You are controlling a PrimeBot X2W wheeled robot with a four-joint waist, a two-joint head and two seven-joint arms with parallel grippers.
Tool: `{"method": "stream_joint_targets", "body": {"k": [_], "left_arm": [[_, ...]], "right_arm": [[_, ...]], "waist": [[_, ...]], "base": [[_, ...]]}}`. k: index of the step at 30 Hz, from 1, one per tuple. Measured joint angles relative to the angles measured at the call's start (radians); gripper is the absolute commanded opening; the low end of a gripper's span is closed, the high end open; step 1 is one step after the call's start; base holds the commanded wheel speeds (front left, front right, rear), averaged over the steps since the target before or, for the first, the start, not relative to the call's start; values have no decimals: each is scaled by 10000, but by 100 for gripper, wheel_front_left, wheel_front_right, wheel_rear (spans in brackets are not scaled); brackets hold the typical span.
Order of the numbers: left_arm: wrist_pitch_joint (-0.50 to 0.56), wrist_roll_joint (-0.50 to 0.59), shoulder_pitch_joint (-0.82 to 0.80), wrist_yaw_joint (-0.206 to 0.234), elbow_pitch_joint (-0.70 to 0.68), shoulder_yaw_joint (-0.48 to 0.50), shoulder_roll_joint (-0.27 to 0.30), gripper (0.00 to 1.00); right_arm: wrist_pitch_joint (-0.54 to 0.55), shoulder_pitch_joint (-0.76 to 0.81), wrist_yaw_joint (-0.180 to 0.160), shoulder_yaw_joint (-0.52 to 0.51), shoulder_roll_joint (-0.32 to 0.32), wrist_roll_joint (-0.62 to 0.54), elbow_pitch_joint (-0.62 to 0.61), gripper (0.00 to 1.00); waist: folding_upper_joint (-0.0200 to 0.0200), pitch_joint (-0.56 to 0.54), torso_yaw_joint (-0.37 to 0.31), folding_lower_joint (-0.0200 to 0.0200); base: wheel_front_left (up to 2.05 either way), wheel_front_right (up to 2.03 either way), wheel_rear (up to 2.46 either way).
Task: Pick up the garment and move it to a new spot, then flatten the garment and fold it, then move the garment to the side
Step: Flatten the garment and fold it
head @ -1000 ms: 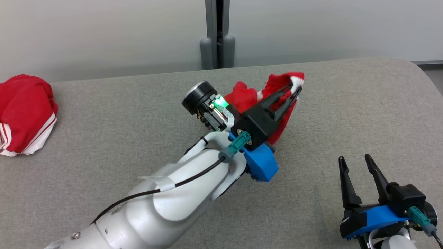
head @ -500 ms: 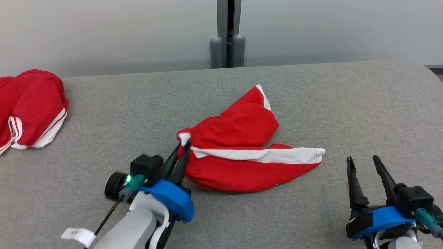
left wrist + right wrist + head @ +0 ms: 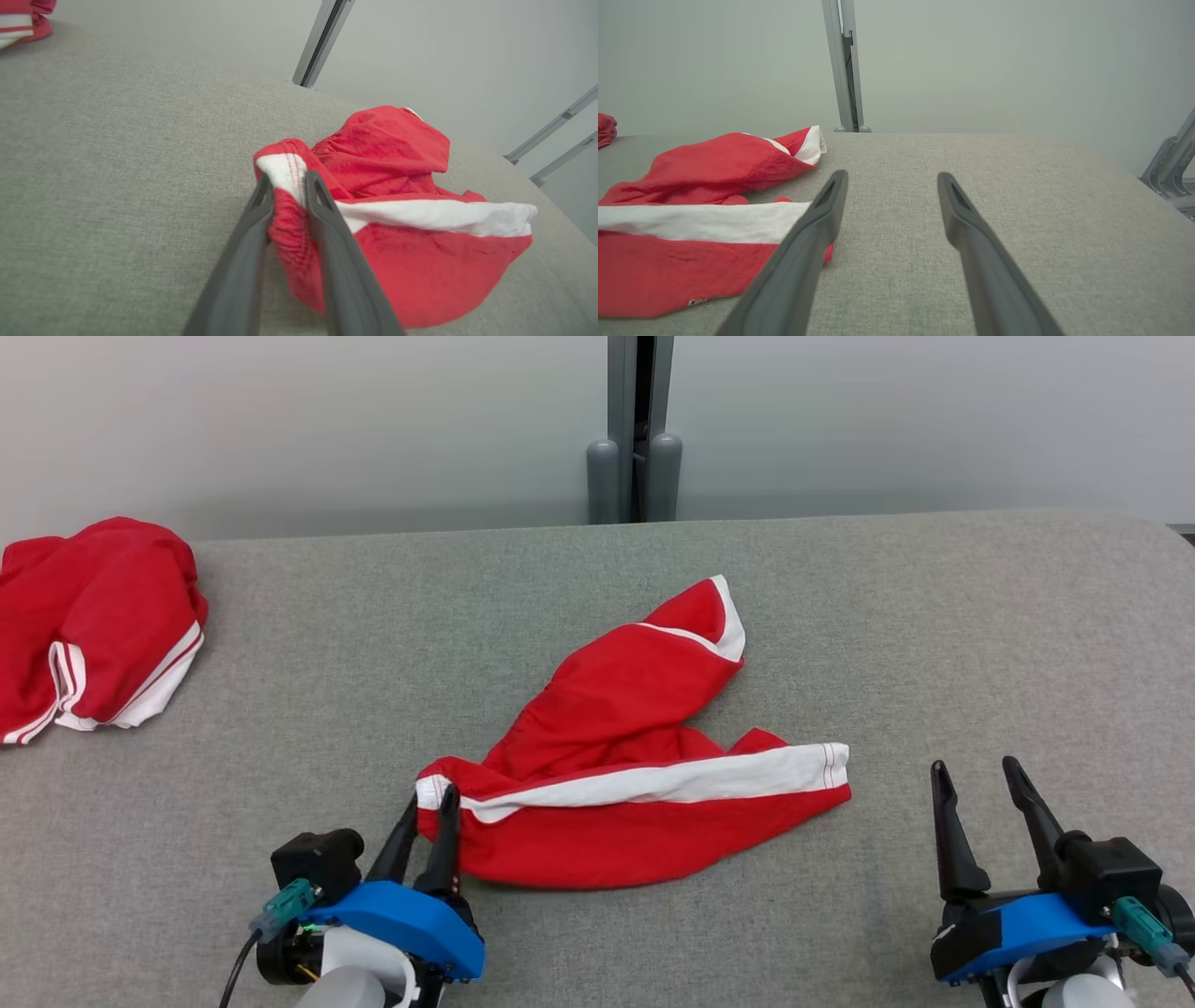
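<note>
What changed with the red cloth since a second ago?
The left gripper pulled back toward the robot, laying the lifted red garment out on the table; a corner still sits between its fingers. The right gripper stayed open; the other red garment stayed put.

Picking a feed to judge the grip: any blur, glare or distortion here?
Head view: even light, garment sharp. Left wrist view: left gripper goes soft near the lens, cloth stitching sharp. Right wrist view: right gripper stretched by the wide angle; no glare.

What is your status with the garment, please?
Left gripper pinching corner of red fabric garment with white stripe. Right gripper open, empty. Second red garment far left.
</note>
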Motion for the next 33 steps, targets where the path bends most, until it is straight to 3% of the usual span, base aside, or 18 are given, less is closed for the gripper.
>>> {"method": "stream_joint_targets", "body": {"k": [12, 33], "left_arm": [[-2, 1760, 833, -418, -602, 1747, -226, 100], [-2, 4004, 2158, -326, -1333, 2775, -934, 100]], "right_arm": [[0, 232, 0, -84, -2, -209, 61, 100], [0, 583, 0, 270, 0, -35, 148, 100]], "waist": [[0, -635, 133, 0], [0, -1225, 439, -1]], "base": [[0, 0, 0], [0, 0, 0]]}}
